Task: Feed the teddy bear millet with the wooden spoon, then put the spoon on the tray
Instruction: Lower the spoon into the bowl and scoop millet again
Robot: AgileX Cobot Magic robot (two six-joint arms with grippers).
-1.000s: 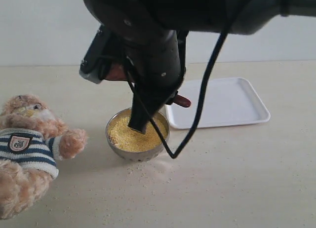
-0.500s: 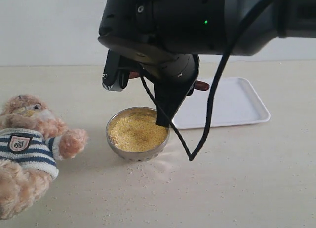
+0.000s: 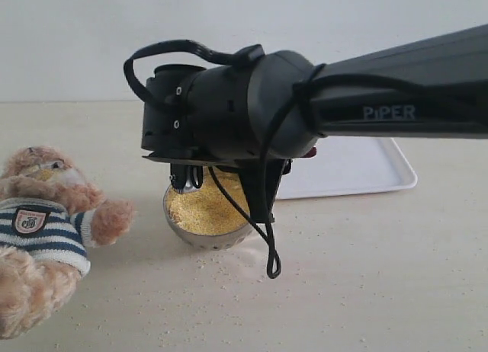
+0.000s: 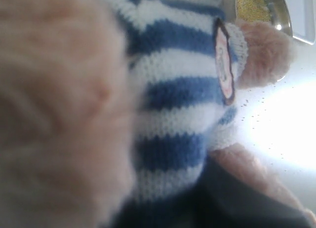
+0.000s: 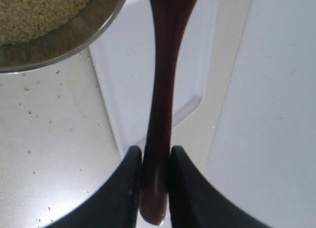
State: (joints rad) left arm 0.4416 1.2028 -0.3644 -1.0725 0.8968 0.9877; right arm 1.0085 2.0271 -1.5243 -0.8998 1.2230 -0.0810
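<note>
Right arm (image 3: 396, 93): black, with white lettering "PiPER" on its link. The right gripper (image 5: 155, 161) is clamped on the thin end of the wooden spoon (image 5: 162, 90), both fingers against the handle. The spoon runs straight out ahead of the gripper, above the tray (image 5: 126, 75). The steel bowl (image 5: 74, 43) of millet (image 5: 34, 8) sits ahead of the gripper, off to one side of the handle. The teddy bear (image 3: 46, 230) lies on the table (image 3: 381, 276), beyond the bowl and well apart from the right gripper. The left wrist view is filled by its striped shirt. Crest badge (image 4: 224, 65): lettering unreadable. Left gripper: jaws unseen, so its state cannot be told.
</note>
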